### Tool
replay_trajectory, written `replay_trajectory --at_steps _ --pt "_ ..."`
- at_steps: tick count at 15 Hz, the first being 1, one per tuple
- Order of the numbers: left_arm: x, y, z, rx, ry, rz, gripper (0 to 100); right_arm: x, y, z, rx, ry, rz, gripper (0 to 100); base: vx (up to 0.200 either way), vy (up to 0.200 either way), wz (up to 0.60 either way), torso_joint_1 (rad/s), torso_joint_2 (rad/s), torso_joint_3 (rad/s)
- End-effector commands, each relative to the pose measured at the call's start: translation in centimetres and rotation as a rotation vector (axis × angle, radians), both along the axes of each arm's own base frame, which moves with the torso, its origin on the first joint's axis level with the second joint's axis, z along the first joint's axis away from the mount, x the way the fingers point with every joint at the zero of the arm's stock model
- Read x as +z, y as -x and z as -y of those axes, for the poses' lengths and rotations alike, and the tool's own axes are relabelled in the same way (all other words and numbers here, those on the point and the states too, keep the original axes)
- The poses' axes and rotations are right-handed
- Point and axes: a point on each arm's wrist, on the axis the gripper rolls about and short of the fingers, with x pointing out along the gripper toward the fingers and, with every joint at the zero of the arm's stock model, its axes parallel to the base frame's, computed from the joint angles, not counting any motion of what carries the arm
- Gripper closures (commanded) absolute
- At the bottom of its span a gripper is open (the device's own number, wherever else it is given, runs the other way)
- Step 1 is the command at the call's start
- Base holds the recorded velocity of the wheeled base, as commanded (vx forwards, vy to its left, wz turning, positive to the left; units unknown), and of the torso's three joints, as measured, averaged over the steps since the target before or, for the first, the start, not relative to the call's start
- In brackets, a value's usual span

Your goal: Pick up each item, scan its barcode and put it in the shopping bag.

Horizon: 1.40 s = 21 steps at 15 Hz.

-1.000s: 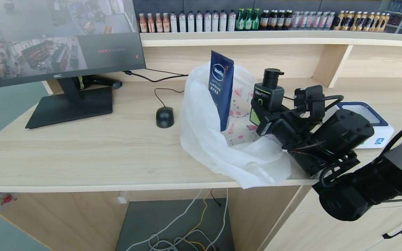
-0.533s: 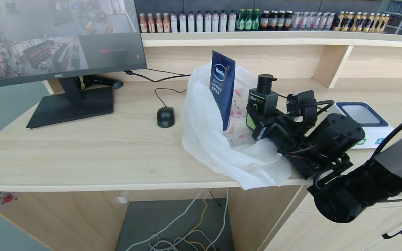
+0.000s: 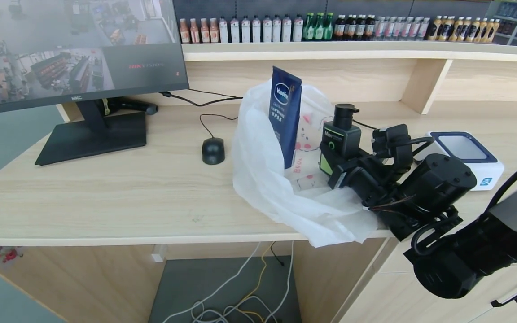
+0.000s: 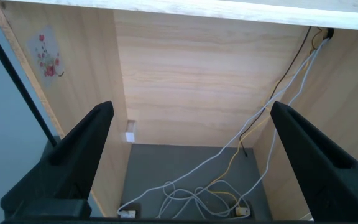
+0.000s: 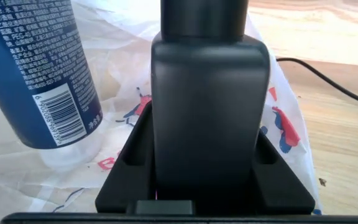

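My right gripper [image 3: 337, 163] is shut on a black pump bottle [image 3: 341, 134] with a green label, holding it upright over the right side of the white shopping bag [image 3: 281, 188]. In the right wrist view the black pump bottle [image 5: 210, 106] sits between the two fingers [image 5: 135, 155]. A blue tube [image 3: 285, 112] stands upright inside the bag, and its barcode side, the blue tube [image 5: 42, 81], shows beside the bottle. My left gripper [image 4: 191, 162] hangs open below the counter, facing the cables on the floor.
A white barcode scanner [image 3: 465, 157] sits on the counter right of the bag. A black mouse [image 3: 213, 150] and a monitor [image 3: 74, 49] stand to the left. Bottles line the rear shelf [image 3: 330, 27]. The wooden counter [image 3: 106, 193] has free room at front left.
My right gripper has lowered the pump bottle toward the bag and shifted slightly; the bottle's top sits lower now than a second ago. The left gripper view gives no earlier frame.
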Motion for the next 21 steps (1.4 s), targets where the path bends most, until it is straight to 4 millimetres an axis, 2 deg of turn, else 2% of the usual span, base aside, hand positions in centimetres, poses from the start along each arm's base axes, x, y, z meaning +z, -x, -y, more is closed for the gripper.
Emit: replay_trajectory --at_steps 1,16,17,21 --pt "0.00 0.00 0.00 0.000 0.000 0.001 0 -0.70 -0.03 -0.07 0.001 0.011 -0.023 100 0.000 0.000 0.00 0.000 0.00 0.000" --pt "0.00 0.00 0.00 0.000 0.000 0.001 0 -0.88 0.28 0.03 0.004 0.013 -0.036 100 0.000 0.000 0.00 0.000 0.00 0.000" --pt "0.00 0.00 0.00 0.000 0.000 0.001 0 -0.88 0.28 0.03 0.002 0.013 -0.036 0 0.000 0.000 0.00 0.000 0.00 0.000" --pt "0.00 0.00 0.00 0.000 0.000 0.001 0 -0.50 0.43 0.06 0.004 0.008 -0.027 0 0.000 0.000 0.00 0.000 0.00 0.000"
